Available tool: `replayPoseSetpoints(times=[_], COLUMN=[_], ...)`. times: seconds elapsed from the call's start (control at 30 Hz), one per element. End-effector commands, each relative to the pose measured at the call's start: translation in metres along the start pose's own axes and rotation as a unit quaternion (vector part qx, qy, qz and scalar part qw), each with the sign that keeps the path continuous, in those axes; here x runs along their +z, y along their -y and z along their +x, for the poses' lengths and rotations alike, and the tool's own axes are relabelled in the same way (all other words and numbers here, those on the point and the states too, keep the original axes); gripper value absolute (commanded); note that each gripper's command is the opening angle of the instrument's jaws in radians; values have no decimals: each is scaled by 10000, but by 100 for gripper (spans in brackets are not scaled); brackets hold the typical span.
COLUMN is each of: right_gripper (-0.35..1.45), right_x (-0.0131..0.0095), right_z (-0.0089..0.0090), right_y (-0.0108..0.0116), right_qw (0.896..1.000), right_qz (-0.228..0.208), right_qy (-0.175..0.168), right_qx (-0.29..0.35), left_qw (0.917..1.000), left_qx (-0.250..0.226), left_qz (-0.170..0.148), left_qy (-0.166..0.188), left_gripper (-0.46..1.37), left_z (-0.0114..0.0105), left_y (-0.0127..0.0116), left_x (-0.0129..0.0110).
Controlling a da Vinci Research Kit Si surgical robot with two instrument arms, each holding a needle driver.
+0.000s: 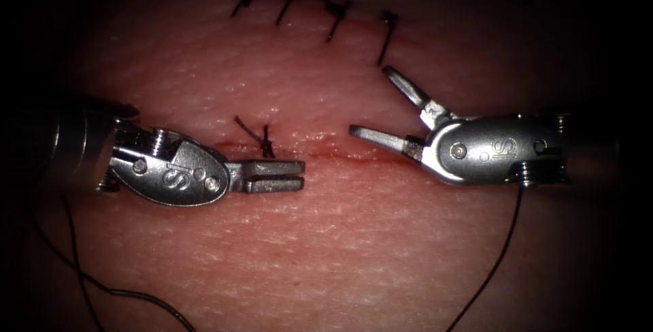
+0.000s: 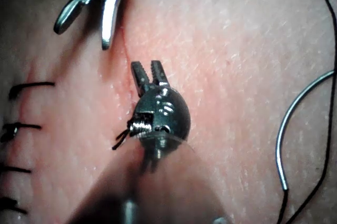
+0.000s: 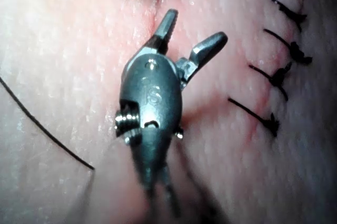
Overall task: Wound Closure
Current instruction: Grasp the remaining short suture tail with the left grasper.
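The tissue (image 1: 326, 237) bears a cut (image 1: 340, 152) running across the endoscope view, with one knotted stitch (image 1: 265, 143) on its left part. My left tool (image 1: 302, 174) lies just below and left of that stitch, its jaws slightly open and holding nothing; the left wrist view shows it (image 2: 147, 66) close up. My right tool (image 1: 369, 101) hovers over the right part of the cut with its jaws wide open and empty, as the right wrist view (image 3: 196, 25) also shows. The curved needle (image 2: 295, 124) lies free on the tissue, not in it, with thread (image 2: 329, 39) trailing from it.
Several finished stitches (image 1: 337, 12) close another line at the far side of the tissue. Loose thread (image 1: 75, 264) loops at the near left, and another strand (image 1: 500, 257) runs down from under the right tool. Red fluid (image 1: 320, 150) lines the cut.
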Motion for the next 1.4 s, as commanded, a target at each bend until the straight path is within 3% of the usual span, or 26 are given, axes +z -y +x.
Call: replayPoseSetpoints(times=[0.03, 0.2, 1.0, 1.3, 1.33, 1.37, 1.4], right_gripper=[66, 66, 66, 66, 66, 66, 65], right_x=[0, 0, 3, 3, 3, 3, 3], right_z=[0, -1, -1, -1, -1, -1, -1], right_y=[0, 0, 3, 3, 3, 3, 3], right_qw=[10000, 10000, 10000, 10000, 10000, 10000, 10000], right_qz=[1, 0, -28, -29, -29, -29, -29], right_qy=[-2, -4, 8, 9, 9, 9, 9], right_qx=[-1, -5, -9, -9, -9, -9, -9], left_qw=[10000, 10000, 10000, 9999, 9999, 10000, 9999], left_qx=[-1, -2, 92, 101, 104, 77, 106], left_qz=[20, 22, -20, -9, -8, -9, -12], left_qy=[1, 2, -15, -9, -8, -12, -11], left_gripper=[26, 42, 37, 17, 4, -25, -35], left_z=[0, 1, -13, -16, -16, -17, -17], left_y=[0, -1, -7, -7, -7, -7, -7], left_x=[1, 0, 12, 15, 15, 15, 15])
